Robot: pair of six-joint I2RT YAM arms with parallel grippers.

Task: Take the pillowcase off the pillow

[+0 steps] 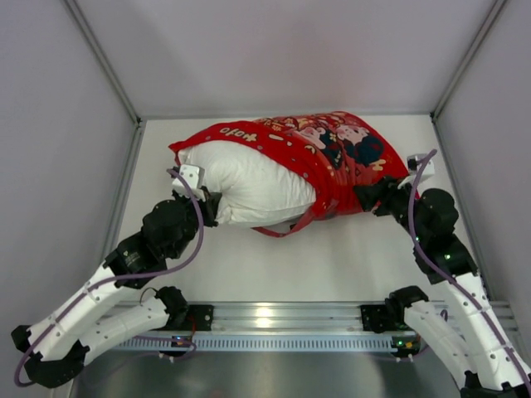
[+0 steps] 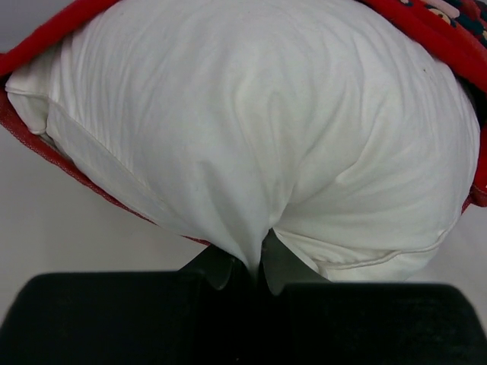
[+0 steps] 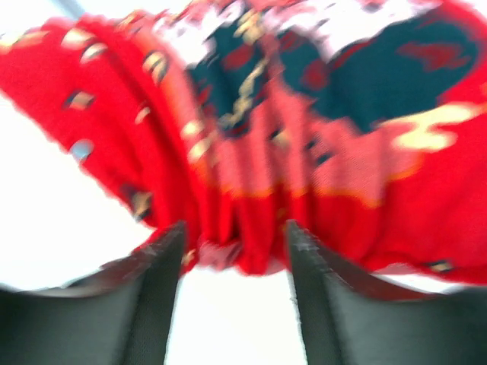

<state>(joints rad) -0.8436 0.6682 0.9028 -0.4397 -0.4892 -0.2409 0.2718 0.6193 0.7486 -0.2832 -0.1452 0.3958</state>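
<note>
Pillowcase (image 1: 348,153), bright red with cartoon print, on white worktop (image 1: 290,269) toward far right, bunched in folds over right half of pillow (image 1: 249,182). Left half of pillow bare, white and plump, bulging out of cover's open mouth toward left arm. Red hem wrapped along far side of that bare half and tucked beneath near side. Narrow red loop of hem sagging onto worktop just below middle of pillow.

Around: pale enclosure walls (image 1: 274,50) on left, far and right sides, with bundle close to far one. Aluminium rail (image 1: 274,317) across near edge, beside both arm bases. Purple cable (image 1: 196,236) looping along each arm.

Count: one pillow, one pillowcase, two arms, two pincers, two cables.

Left pincer (image 2: 255,262) at near left end of pillow, pressed together on a pinch of white pillow fabric, creases radiating from that spot. Red hem off to either side, outside the grip. Right pincer (image 3: 236,232) at near right end of bundle, fingers (image 3: 152,289) spread apart, a gathered fold of red cloth between tips and seemingly touching both. Wrist view blurred, so cannot tell whether squeezed hard enough to hold.
</note>
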